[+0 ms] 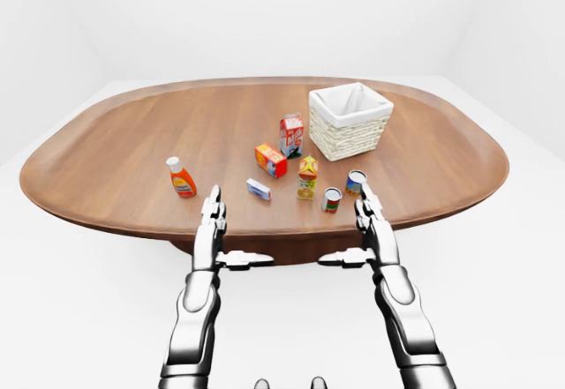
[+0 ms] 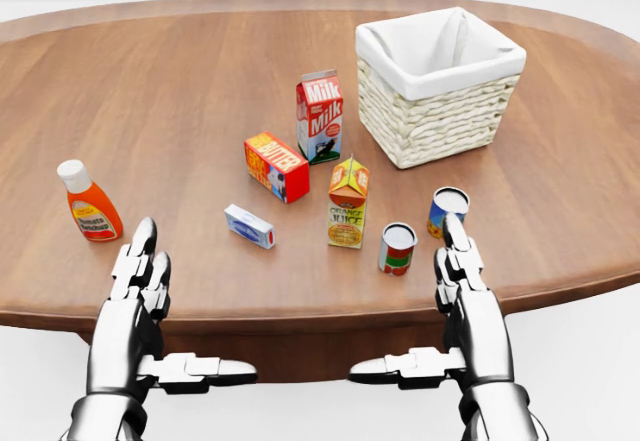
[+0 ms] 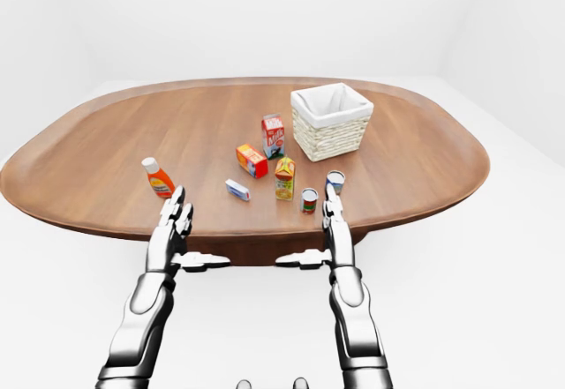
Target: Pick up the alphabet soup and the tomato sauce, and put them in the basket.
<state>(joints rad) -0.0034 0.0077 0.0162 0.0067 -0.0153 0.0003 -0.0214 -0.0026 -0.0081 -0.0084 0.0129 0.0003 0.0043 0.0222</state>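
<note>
White walls surround the oval wooden table (image 2: 200, 91), where, in the head view, a ketchup bottle (image 2: 89, 204) stands at left above the empty left hand (image 2: 138, 306) with fingers spread. Rightward stand the tomato sauce (image 2: 397, 249) and alphabet soup (image 2: 448, 211), just beside the open, empty right hand (image 2: 462, 306), below the basket (image 2: 437, 111).

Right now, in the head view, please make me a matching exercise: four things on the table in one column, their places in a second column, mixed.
Things:
1. basket
2. orange bottle
3. milk carton
4. blue-labelled can

Places:
A. far left of the table
B. just above the right hand's fingertips
C. top right
D. directly left of the basket

Pairs: 1-C, 2-A, 3-D, 4-B
</note>
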